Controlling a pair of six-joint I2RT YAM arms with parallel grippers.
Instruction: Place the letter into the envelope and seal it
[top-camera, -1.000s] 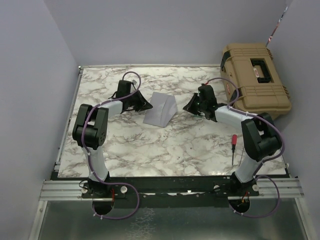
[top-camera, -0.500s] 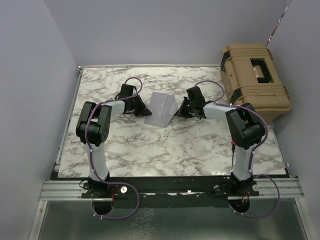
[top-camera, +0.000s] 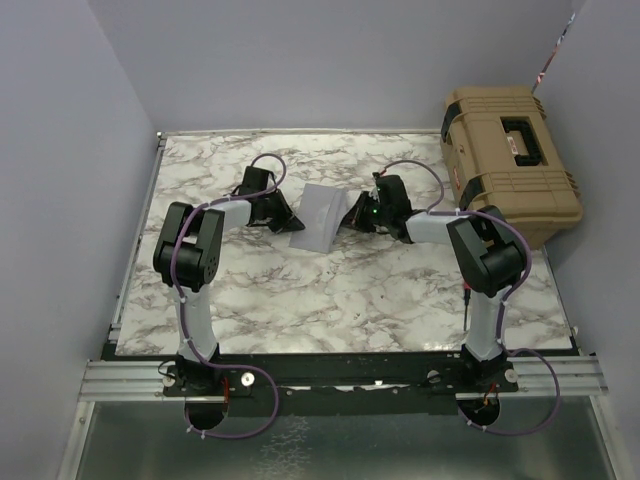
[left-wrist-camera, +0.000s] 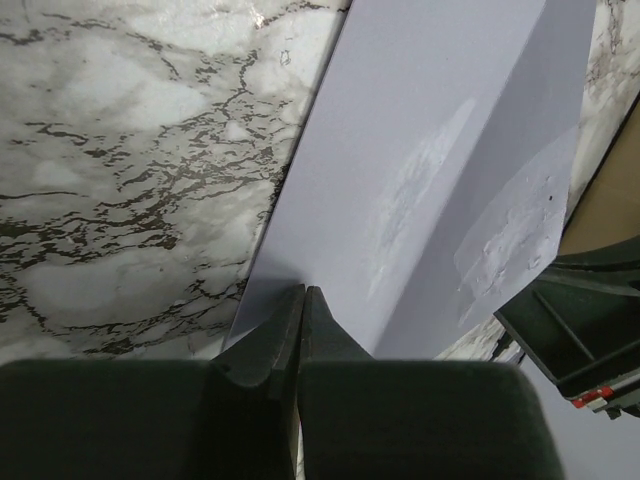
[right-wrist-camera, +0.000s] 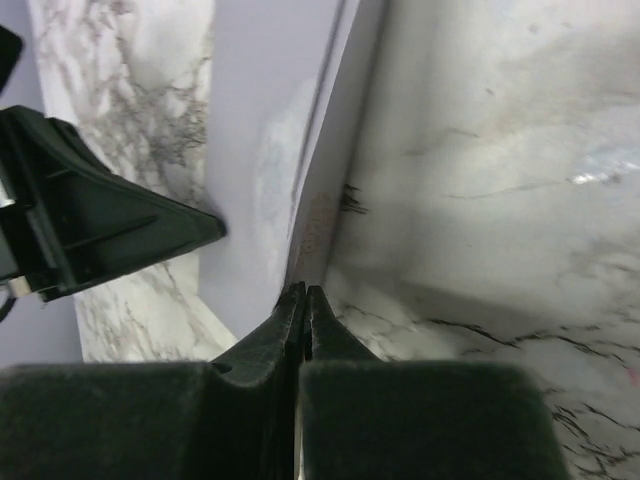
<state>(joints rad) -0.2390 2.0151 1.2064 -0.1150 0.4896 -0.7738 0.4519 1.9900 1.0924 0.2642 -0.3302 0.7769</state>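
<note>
**Table** (top-camera: 300, 290): marble work surface, with my two bases at its near edge.

**Toolbox** (top-camera: 510, 160): tan, lid down, at the far right corner, well apart from the work.

**Envelope** (top-camera: 318, 215): grey-lavender, lying between my two wrists in the far middle of the table. It seems slightly bowed rather than flat, and a shadow shows under its left edge.

**Letter**: no tan sheet lies anywhere on the marble. From my right wrist I see a faint tan streak inside the envelope's right-hand seam, which may be its edge. I judge the letter to be inside already, though I cannot be sure.

**Left gripper** (left-wrist-camera: 305, 293): fingers clenched together, tips touching the envelope's left edge. I cannot tell whether any paper is caught between them.

**Right gripper** (right-wrist-camera: 303, 292): likewise pressed closed, tips at the right edge where the paper layers meet.

**Screwdriver** (top-camera: 466, 295): red-handled, on the near right beside my right arm, and no part of the job.

**Handling**, as a judgement: the envelope is light, thin and limp. It probably slides readily on polished marble, so a push from one side needs a stop on the other. A hard pinch in mid-panel would likely leave a lasting crease. The best holds are the outer edges or corners. That leaves the flap and its fold line free to be pressed down for the seal.
</note>
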